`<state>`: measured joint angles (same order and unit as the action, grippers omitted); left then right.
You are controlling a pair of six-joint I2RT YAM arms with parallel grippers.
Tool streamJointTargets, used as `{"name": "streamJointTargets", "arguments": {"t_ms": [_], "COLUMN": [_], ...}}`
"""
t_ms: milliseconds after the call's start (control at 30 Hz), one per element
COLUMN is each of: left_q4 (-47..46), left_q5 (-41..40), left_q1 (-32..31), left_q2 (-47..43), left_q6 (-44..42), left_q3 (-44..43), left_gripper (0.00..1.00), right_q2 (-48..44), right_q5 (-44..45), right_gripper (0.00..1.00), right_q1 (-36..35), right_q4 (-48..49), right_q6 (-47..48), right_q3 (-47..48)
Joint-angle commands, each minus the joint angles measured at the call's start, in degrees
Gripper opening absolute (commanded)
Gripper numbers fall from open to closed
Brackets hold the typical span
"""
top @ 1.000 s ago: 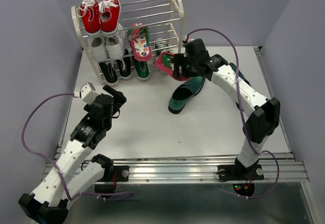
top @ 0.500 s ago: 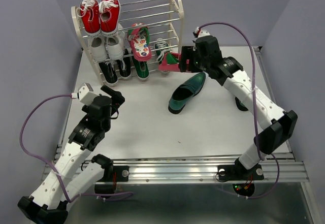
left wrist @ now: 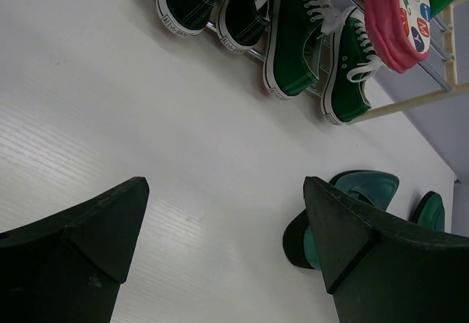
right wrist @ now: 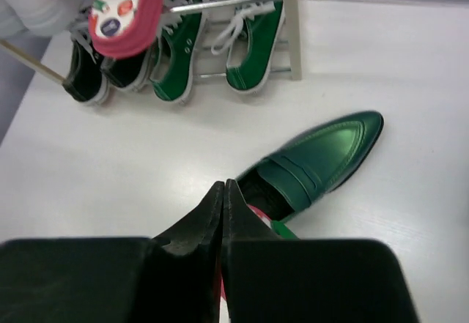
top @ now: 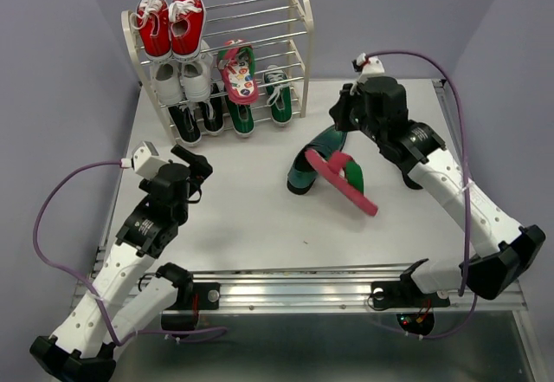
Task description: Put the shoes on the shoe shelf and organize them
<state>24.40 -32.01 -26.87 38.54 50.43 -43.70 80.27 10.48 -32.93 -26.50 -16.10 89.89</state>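
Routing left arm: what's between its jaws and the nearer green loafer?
Only bare table between the left gripper and that loafer; the top view shows it.

Plain lilac-grey walls (top: 52,53) closing in on three sides. Flat white matte tabletop (top: 242,217), evenly lit, soft shadows only. Ribbed silver aluminium rail (top: 294,288) along its near edge; dull grey floor (top: 303,347) below.

The left pincer (left wrist: 223,189) is being held with fingers spread wide, the right pincer (right wrist: 223,191) being held pressed closed, arm extended.
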Motion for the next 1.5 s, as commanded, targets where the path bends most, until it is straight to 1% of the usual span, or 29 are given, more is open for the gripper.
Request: {"name": "streamJointTargets", "arguments": {"t_ms": [0, 33, 67, 100, 133, 167, 200, 233, 267, 300, 500, 667, 733, 833, 933, 1067, 1167, 1267, 1367, 1467], "left_q4": [-0.32, -0.32, -0.32, -0.32, -0.50, -0.50, -0.76, -0.93, -1.28, -1.90, -2.43, -2.43, -2.52, -2.52, -2.52, -2.43, -2.34, -2.78, -2.96, -2.52], "left_q5": [-1.56, -1.48, -1.39, -1.30, -0.87, -0.69, -0.42, -0.07, 0.63, 0.98, 2.65, 2.83, 2.83, 2.92, 2.92, 2.57, 2.22, 2.13, 1.86, 1.34], "left_q1": [0.33, 0.24, 0.33, 0.33, 0.33, 0.33, 0.33, 0.24, 0.33, 0.24, 0.24, 0.24, 0.33, 0.24, 0.33, 0.24, 0.33, 0.33, 0.24, 0.24], "left_q2": [-0.84, -0.67, -0.49, -0.23, 0.04, 0.21, 0.39, 0.48, 0.57, 0.65, 1.18, 1.09, 1.01, 0.83, 1.01, 1.18, 1.36, 1.53, 1.71, 1.80], "left_q6": [-0.51, -0.60, -0.69, -0.78, -0.86, -0.86, -0.86, -0.86, -0.86, -0.86, -0.86, -0.78, -0.60, -0.51, -0.60, -0.60, -0.69, -0.95, -1.48, -1.65], "left_q3": [-1.56, -1.56, -1.47, -1.56, -1.47, -1.47, -1.12, -0.95, -0.68, -0.07, 0.64, 0.99, 1.08, 1.08, 0.90, 0.99, 0.90, 0.90, 0.72, 0.29], "left_gripper": [0.99, 0.99, 0.99, 0.99, 0.99, 0.99, 0.99, 0.99, 0.99, 0.99, 0.99, 0.99, 0.99, 0.99, 0.99, 0.99, 0.99, 0.99, 0.99, 0.99], "right_q2": [-6.52, -8.88, -10.12, -11.26, -13.54, -13.56, -15.39, -16.28, -17.16, -18.56, -22.26, -21.04, -20.59, -19.19, -15.33, -11.54, -10.31, -7.60, -3.39, -2.75], "right_q5": [-0.37, -1.50, -4.56, -5.20, -4.95, -4.94, -2.94, -1.27, 0.58, 1.38, 0.15, 1.56, 1.39, 0.07, -2.03, -5.29, -6.26, -4.33, -4.76, -6.78], "right_gripper": [0.01, 0.01, 0.07, 0.15, 0.34, 0.48, 0.67, 0.83, 0.94, 1.00, 1.00, 1.00, 1.00, 1.00, 1.00, 1.00, 1.00, 1.00, 1.00, 1.00], "right_q1": [0.06, 0.06, 0.06, 0.06, 0.06, 0.06, 0.06, 0.06, 0.06, 0.06, 0.06, 0.06, 0.06, 0.06, 0.06, 0.06, 0.06, 0.06, 0.06, 0.06], "right_q4": [0.93, 0.40, 0.14, -0.39, -1.44, -2.40, -3.63, -4.86, -7.49, -8.82, -17.25, -26.74, -27.63, -27.81, -27.55, -24.92, -24.48, -24.39, -21.33, -17.55], "right_q6": [-0.06, -0.68, -1.04, -2.43, -4.01, -4.03, -5.51, -6.65, -7.45, -9.02, -12.72, -15.37, -15.55, -12.66, -11.33, -10.36, -9.83, -11.23, -11.50, -10.36], "right_q3": [-12.40, -15.06, -17.44, -21.73, -25.16, -25.20, -27.29, -28.18, -28.97, -30.63, -35.30, -37.67, -39.43, -40.93, -41.28, -42.16, -42.42, -43.04, -44.09, -44.18]}}
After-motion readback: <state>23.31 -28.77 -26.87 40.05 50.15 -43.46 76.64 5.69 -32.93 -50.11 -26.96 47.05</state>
